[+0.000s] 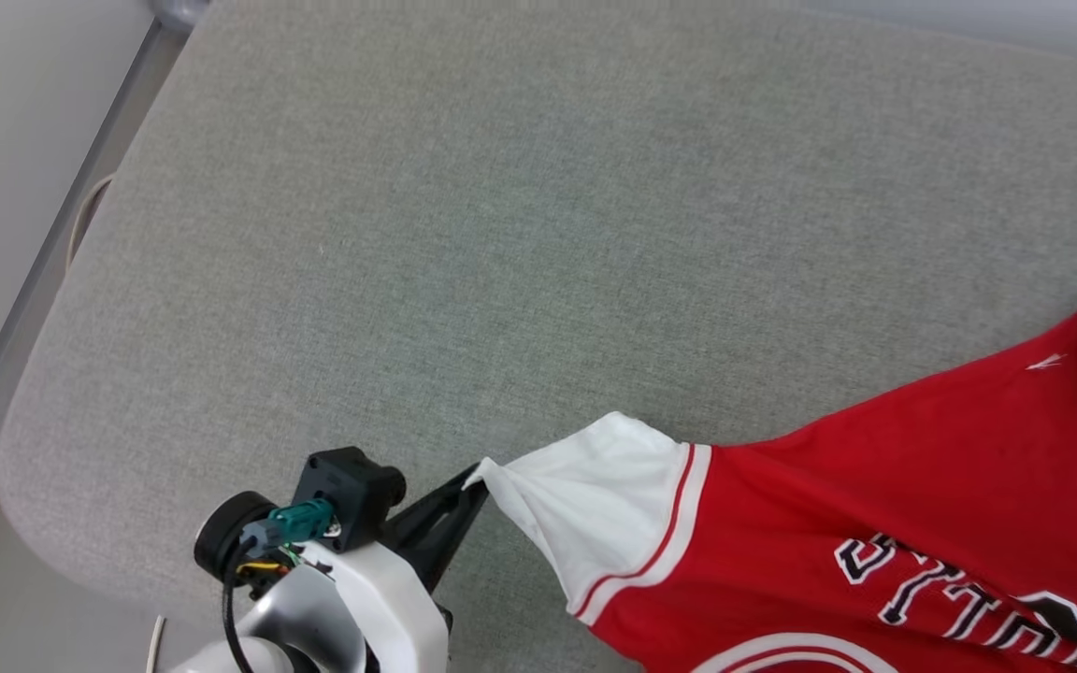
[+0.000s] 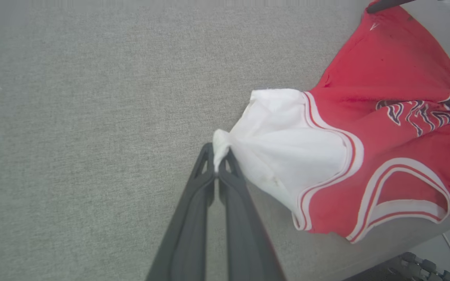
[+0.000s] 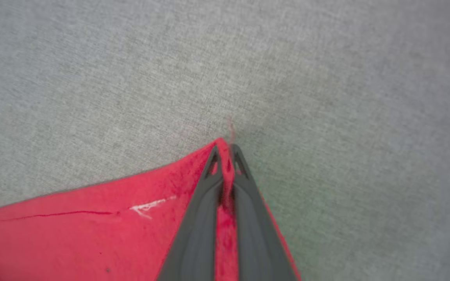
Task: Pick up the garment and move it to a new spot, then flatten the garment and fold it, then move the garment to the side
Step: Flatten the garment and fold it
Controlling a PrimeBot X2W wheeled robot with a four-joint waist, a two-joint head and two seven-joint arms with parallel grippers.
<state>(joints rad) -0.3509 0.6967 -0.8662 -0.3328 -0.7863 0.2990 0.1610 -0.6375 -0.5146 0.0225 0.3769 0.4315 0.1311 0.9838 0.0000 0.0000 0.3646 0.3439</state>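
Left hand (image 1: 477, 479), low near the front edge, is clenched on the tip of the jersey's (image 1: 875, 477) white sleeve (image 1: 595, 505). Right hand (image 3: 227, 152) is pinched tight on a red corner. Between them it lies stretched on the grey table (image 1: 501, 234), lettering up, at the near right.

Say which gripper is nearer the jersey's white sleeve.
Left. The left gripper pinches the white short sleeve by its tip; the right gripper clamps a far corner of the red sports jersey.
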